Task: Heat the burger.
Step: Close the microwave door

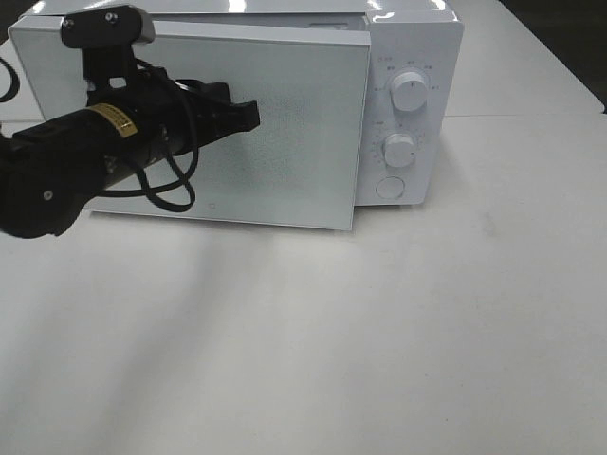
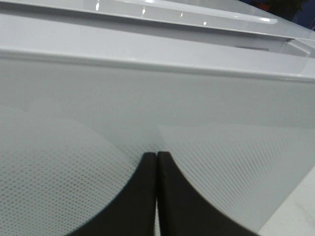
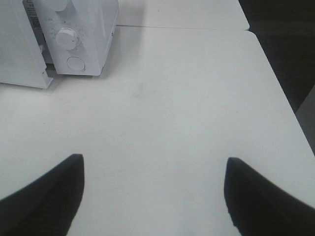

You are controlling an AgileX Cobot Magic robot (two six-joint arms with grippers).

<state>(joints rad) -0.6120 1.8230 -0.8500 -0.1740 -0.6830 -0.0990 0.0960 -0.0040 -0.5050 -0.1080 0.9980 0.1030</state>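
Note:
The burger is hidden; no view shows it. A white microwave stands at the back of the table, and its dotted door sits slightly ajar, its free edge standing proud of the control panel. My left gripper is shut, its tips resting against the door's front face. In the left wrist view the closed fingertips meet the door with nothing between them. My right gripper hangs open and empty above the bare table, to the right of the microwave.
The control panel carries two round knobs and a round button. The white table stretches out in front of the microwave. Its right edge borders a dark floor.

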